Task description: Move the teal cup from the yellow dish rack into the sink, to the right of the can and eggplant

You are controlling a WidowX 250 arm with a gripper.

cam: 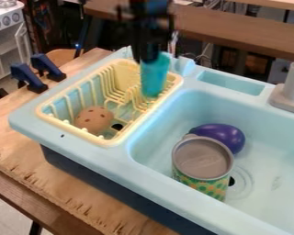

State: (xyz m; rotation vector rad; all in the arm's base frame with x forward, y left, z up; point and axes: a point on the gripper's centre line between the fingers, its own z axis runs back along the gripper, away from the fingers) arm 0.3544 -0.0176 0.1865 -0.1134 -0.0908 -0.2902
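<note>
1. The gripper [152,58] hangs over the upper right edge of the yellow rack [95,136], its fingers pinching the top of a teal object [154,77], held roughly upright; blur hides its exact shape.
2. A brown, dark-spotted toy [93,120] lies inside the rack, towards its lower left edge.
3. In the basin of the light blue sink [121,157], a grey-lidded can [202,160] with a green and yellow pattern stands near the lower left wall, beside the drain [243,186].
4. A purple toy [220,136] lies just behind the can.
5. Blue clamps [29,78] sit at the wooden table's [25,149] upper left edge.
</note>
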